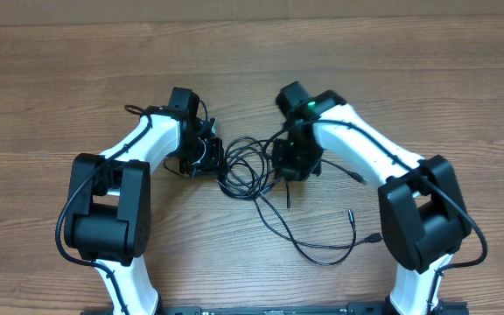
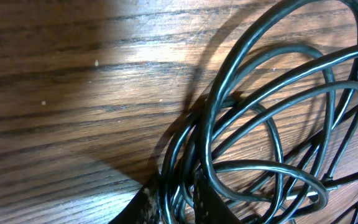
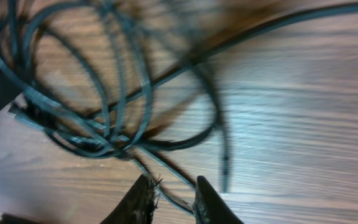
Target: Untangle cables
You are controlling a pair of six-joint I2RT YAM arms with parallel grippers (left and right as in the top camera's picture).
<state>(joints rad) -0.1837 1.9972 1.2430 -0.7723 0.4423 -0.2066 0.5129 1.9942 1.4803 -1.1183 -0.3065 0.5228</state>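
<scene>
Wood-grain bench [image 1: 59,105] all round, bare but for the cables [image 1: 250,168] — a loose knot of thin black loops lying between the two arms, with long tails running out toward the right arm's side and ending in small plugs [image 1: 350,213]. Left hand [image 2: 174,204] is narrow and closed on a bunch of strands at the knot's left side; several loops fan out from its fingers. Right hand [image 3: 171,202] is narrow too, low over the knot's right side, with one thin strand crossing between its fingers [image 3: 143,198] — that view is blurred, so I cannot tell whether the strand is pinched or merely lying there.

These cords look light, limp and smooth-skinned. They would likely slide through a loose grip, and drag the whole knot along if pulled where loops overlap. Better holds, I judge, are a single strand clear of the crossings, or just behind a plug, where the thicker end stops the cord slipping. A gentle pull should spare the plugs.
</scene>
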